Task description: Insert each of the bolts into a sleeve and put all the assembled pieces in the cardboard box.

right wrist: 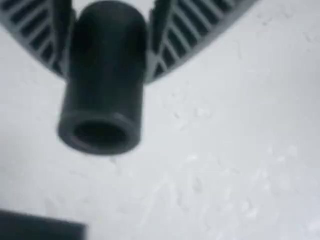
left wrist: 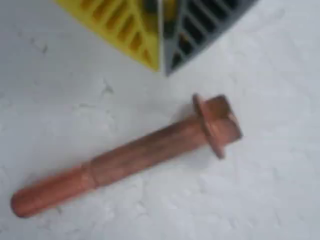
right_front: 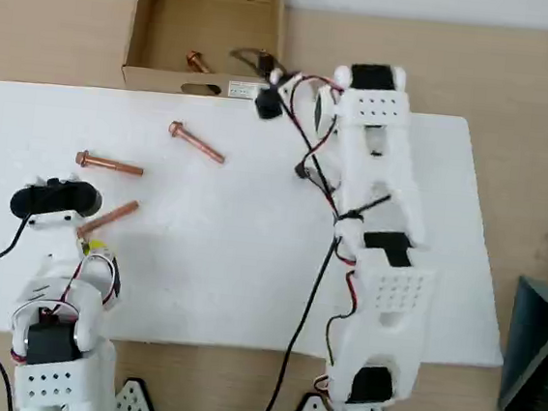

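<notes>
Beside the box [right_front: 169, 81], right end effector [right wrist: 107, 65] grips a sleeve [right wrist: 102, 100] mouth-out for loading; left end effector [left wrist: 160, 60], clenched empty, hangs just beside a bolt [left wrist: 145, 150].

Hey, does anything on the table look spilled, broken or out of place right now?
Nothing stands out. Three copper bolts lie loose on the white sheet, and the right gripper holds a black cylindrical sleeve.

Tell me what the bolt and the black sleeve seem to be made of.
The bolt looks like copper-plated metal: reddish-brown, dull sheen, flanged hex head. The sleeve may be black plastic or rubber: matte, smooth, hollow.
</notes>
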Robot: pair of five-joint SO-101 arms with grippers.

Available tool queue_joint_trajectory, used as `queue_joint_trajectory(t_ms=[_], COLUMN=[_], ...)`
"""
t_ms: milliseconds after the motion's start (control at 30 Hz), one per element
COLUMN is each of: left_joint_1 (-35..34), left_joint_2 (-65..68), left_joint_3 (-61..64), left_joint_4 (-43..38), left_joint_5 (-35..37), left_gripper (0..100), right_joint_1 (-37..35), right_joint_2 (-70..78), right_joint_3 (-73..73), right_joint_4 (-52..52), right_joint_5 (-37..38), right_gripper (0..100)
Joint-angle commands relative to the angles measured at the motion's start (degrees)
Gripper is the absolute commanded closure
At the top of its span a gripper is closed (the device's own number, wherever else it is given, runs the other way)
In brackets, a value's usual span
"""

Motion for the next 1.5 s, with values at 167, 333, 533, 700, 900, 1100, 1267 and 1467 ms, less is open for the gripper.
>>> queue_joint_trajectory(t_ms=[167,333,533,700,900,1100,1267,1467], left_joint_1=[-0.5,-0.6,-0.2,-0.2,-0.3,0.4,1.2,1.1], left_joint_2=[-0.4,-0.4,-0.4,-0.4,-0.4,0.2,10.5,33.5], left_joint_3=[-0.4,-0.4,-0.4,-0.4,-1.2,-12.0,-22.3,-40.1], left_joint_4=[0.2,0.2,-0.4,-0.4,-0.4,0.2,3.8,4.0], left_joint_5=[-0.4,-0.4,-0.4,-0.4,-0.1,-0.2,0.1,8.5], left_gripper=[100,100,100,99,99,100,100,99], right_joint_1=[-0.4,0.1,2.4,6.5,13.1,16.7,21.1,24.6], right_joint_2=[-21.3,-38.5,-59.1,-66.9,-67.5,-67.7,-67.7,-67.7], right_joint_3=[3.8,18.1,33.1,41.1,45.6,45.7,45.7,45.7], right_joint_4=[1.6,1.6,1.5,1.1,1.0,0.8,0.9,1.1], right_joint_5=[-4.8,-4.8,-5.6,-13.6,-26.6,-32.1,-32.4,-32.3], right_gripper=[98.8,98.8,98.8,98.8,98.8,98.8,98.8,98.8])
